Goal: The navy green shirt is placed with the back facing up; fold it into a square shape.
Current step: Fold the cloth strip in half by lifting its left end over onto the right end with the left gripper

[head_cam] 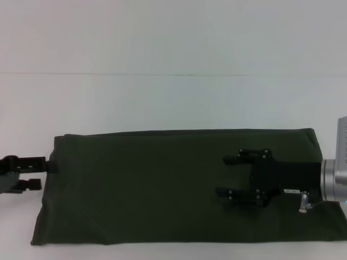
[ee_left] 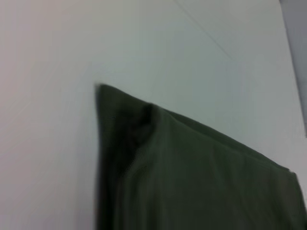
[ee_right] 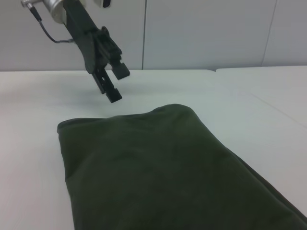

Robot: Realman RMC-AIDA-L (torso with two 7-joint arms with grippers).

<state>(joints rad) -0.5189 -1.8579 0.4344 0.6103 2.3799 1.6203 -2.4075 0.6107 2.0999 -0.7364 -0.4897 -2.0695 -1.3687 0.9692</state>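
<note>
The navy green shirt (head_cam: 157, 189) lies flat on the white table (head_cam: 162, 103), folded into a long dark rectangle running left to right, plain side up; no lettering shows. It also shows in the left wrist view (ee_left: 201, 182) and the right wrist view (ee_right: 158, 167). My right gripper (head_cam: 226, 175) is open and empty, over the shirt's right part, pointing left. My left gripper (head_cam: 47, 174) is at the shirt's left short edge, open and empty. In the right wrist view the left gripper (ee_right: 119, 85) hangs just above the table beyond the shirt's end.
White table spreads behind the shirt and on both sides. A table seam (head_cam: 162, 74) runs across the back. The shirt's front edge lies close to the table's near edge. Pale wall panels (ee_right: 206, 33) stand behind the table.
</note>
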